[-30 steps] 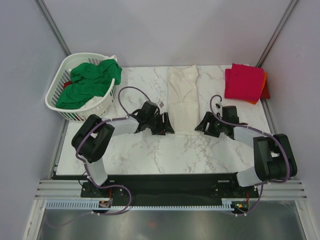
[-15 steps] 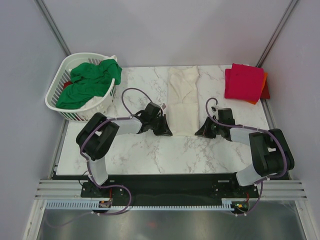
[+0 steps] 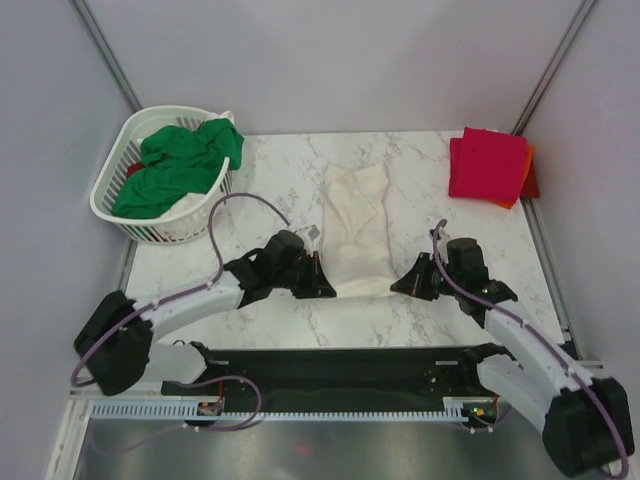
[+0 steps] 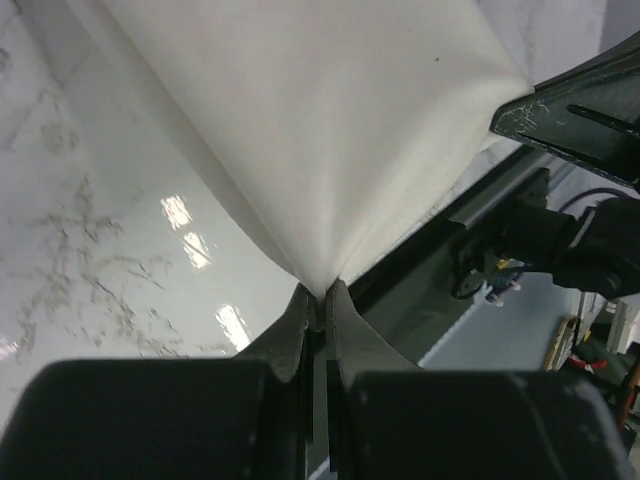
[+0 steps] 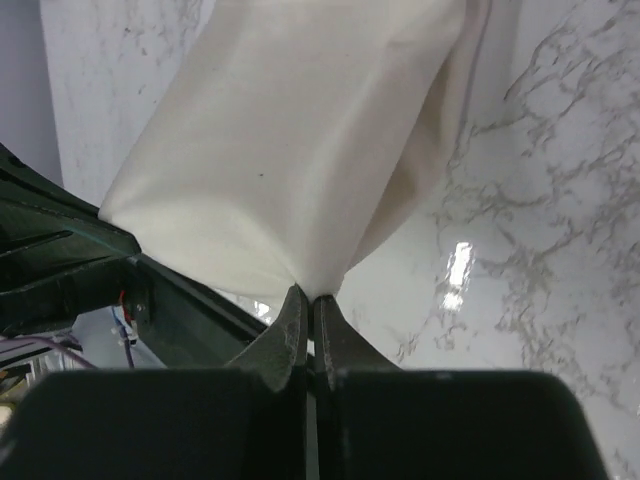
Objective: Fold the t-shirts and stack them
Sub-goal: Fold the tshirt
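Note:
A cream-white t-shirt (image 3: 355,225) lies folded lengthwise in the middle of the marble table, its near end lifted and stretched between both grippers. My left gripper (image 3: 328,288) is shut on the near left corner of the cream-white t-shirt (image 4: 300,130), the cloth pinched at the fingertips. My right gripper (image 3: 397,287) is shut on the near right corner of that t-shirt (image 5: 290,150). A folded crimson-pink t-shirt (image 3: 487,165) lies on an orange one (image 3: 527,172) at the back right. A bright green t-shirt (image 3: 180,165) fills the basket.
The white slotted laundry basket (image 3: 150,226) stands at the back left corner of the table. The folded stack sits close to the table's right edge. The black base rail (image 3: 330,365) runs along the near edge, under both arms.
Both grippers closed on the near corners of the cream-white t-shirt and pulled it toward the near edge. The shirt's far end slid forward with them.

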{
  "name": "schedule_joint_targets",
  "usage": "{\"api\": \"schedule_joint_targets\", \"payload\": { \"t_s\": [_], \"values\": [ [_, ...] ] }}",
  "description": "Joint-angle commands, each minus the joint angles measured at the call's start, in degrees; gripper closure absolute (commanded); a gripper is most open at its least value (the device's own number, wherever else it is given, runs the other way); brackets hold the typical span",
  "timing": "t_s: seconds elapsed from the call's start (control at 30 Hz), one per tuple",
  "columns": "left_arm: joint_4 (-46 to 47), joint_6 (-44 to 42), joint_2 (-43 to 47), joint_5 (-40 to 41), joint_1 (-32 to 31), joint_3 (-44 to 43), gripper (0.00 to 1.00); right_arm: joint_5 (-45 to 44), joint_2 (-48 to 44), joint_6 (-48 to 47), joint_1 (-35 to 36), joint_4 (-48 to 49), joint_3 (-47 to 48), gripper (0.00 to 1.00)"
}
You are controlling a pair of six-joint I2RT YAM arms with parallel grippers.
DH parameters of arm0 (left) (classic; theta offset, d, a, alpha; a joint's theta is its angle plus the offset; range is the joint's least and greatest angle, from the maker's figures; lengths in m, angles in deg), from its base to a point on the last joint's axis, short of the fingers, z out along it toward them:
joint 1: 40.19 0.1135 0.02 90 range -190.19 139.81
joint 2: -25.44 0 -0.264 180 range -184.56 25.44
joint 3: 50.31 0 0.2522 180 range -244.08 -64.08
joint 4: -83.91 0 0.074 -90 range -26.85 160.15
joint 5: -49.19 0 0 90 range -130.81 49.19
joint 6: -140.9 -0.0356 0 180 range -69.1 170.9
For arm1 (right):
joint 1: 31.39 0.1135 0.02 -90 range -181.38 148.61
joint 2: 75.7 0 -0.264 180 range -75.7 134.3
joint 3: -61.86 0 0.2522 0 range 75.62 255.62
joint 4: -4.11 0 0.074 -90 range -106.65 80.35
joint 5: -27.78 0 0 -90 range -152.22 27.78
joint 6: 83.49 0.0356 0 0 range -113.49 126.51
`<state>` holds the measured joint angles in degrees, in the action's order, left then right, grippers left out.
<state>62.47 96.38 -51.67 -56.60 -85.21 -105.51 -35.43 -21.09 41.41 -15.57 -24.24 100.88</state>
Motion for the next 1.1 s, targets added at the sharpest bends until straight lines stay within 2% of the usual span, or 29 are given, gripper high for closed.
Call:
{"api": "schedule_joint_targets", "payload": {
  "t_s": [0.0,0.17,0.33,0.47,0.6,0.87,1.07],
  "values": [
    [-8.91,7.33,9.22,5.15,-3.14,1.97,0.98,-3.14,-11.67,4.56,0.88,-12.81,0.40,1.00],
    [-16.92,10.16,20.40,8.23,-5.35,-0.23,0.98,-2.00,-17.69,6.24,1.24,-20.90,7.16,1.00],
    [-23.33,7.36,20.95,12.00,-5.26,-9.18,0.98,-4.63,-12.52,3.96,1.15,-22.50,18.23,1.00],
    [-30.27,2.62,14.20,14.91,-4.39,-20.93,0.97,-6.39,-3.57,1.41,1.15,-21.71,25.80,1.00],
    [-32.04,-1.08,8.13,14.30,-1.40,-27.54,0.96,-7.10,3.56,-0.35,1.24,-19.78,31.51,1.00],
    [-32.13,-7.84,-4.01,7.63,8.88,-36.52,0.96,-9.38,17.43,-1.41,1.15,-13.99,37.49,1.00],
    [-32.22,-11.63,-14.63,4.02,13.37,-46.26,0.96,-10.96,27.90,-2.28,1.15,-11.16,42.33,1.00]
  ]
}}
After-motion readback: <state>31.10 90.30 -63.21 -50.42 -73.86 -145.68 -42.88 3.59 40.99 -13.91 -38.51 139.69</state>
